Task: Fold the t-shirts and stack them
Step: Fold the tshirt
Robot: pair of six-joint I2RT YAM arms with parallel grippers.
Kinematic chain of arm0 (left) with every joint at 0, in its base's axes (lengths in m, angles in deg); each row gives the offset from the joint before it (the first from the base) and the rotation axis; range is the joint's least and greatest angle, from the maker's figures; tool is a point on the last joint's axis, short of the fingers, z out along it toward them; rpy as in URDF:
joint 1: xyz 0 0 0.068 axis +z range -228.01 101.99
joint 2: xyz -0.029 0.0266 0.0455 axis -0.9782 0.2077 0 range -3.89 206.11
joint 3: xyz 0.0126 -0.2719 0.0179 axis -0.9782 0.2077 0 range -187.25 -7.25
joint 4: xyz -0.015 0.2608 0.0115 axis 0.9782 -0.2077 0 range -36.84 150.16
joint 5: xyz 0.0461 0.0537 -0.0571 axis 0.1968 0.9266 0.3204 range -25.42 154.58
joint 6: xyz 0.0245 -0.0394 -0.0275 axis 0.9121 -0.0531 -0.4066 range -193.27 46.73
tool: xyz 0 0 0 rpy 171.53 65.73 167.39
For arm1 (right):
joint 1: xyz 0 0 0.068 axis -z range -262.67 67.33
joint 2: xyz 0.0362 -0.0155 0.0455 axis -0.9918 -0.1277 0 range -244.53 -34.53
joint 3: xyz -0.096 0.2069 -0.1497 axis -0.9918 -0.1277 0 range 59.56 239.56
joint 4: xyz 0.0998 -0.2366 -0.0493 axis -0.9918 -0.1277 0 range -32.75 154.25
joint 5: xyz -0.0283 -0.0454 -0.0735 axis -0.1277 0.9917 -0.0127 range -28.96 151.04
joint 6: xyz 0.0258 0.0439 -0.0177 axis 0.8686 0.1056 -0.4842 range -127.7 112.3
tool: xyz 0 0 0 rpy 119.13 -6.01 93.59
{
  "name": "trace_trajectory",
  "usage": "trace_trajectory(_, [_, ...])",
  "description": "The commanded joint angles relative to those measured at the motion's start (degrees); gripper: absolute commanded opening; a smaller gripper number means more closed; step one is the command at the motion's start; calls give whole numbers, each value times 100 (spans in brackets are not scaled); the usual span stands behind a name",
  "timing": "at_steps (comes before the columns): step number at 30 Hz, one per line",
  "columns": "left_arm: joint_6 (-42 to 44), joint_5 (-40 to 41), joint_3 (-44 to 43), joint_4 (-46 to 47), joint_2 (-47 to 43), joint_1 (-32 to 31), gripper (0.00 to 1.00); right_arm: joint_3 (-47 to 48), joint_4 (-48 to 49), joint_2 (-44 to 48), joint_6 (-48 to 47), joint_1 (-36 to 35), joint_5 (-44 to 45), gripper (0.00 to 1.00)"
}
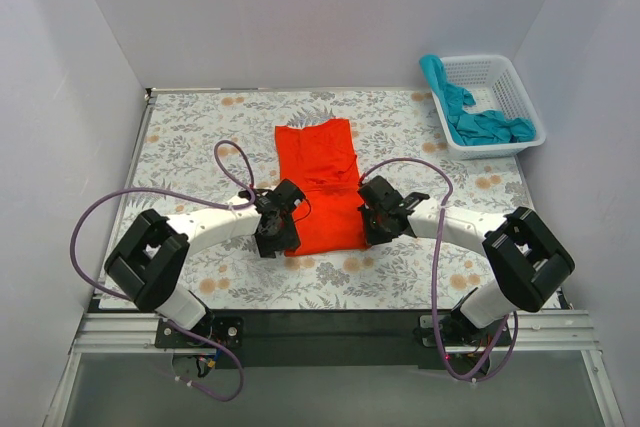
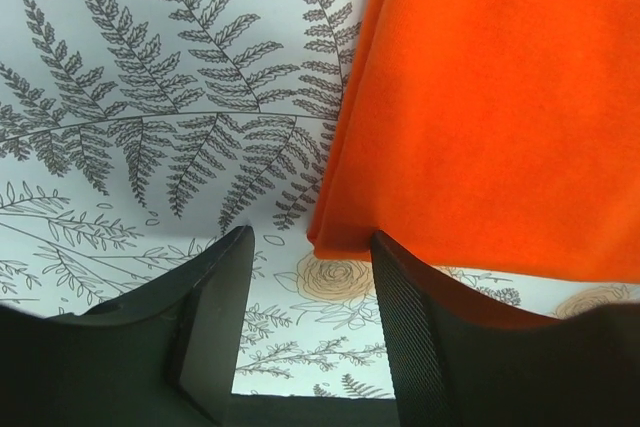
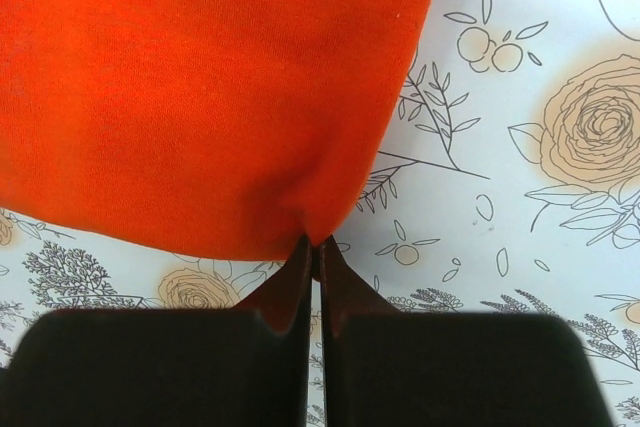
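An orange t-shirt (image 1: 322, 185), folded to a long strip, lies flat on the floral table in the middle. My left gripper (image 1: 272, 237) is open at its near left corner; in the left wrist view that corner (image 2: 335, 242) lies just past my open fingertips (image 2: 310, 247). My right gripper (image 1: 370, 230) is shut on the shirt's near right corner, which shows pinched between my fingertips (image 3: 315, 244) in the right wrist view, the cloth (image 3: 200, 97) spreading away from them.
A white basket (image 1: 515, 97) at the back right holds teal t-shirts (image 1: 480, 122). Purple cables loop over the table by both arms. White walls close the table on three sides.
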Motion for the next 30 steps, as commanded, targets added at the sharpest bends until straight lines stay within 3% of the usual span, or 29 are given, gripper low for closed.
trace_trajectory(1, [45, 23, -148, 61, 168, -26, 49, -322, -210, -186, 36, -105, -126, 1])
trace_trajectory(14, [72, -91, -166, -124, 678, -34, 45, -454, -192, -89, 71, -149, -99, 1])
trace_trajectory(18, [124, -179, -148, -80, 871, -34, 33, -471, -192, -106, 62, -167, -82, 1])
trace_trajectory(21, [168, -267, -105, -54, 907, -34, 4, -471, -192, -98, 19, -167, -195, 1])
trace_trajectory(22, [160, -267, -61, -71, 881, -34, 0, -480, -209, -89, 10, -176, -257, 1])
trace_trajectory(26, [107, -434, 150, -396, 443, -78, 0, -594, -630, 183, -69, -255, -766, 1])
trace_trajectory(30, [-60, -706, 344, -1237, -261, -517, 0, -805, -1394, 718, 62, -659, -1231, 1])
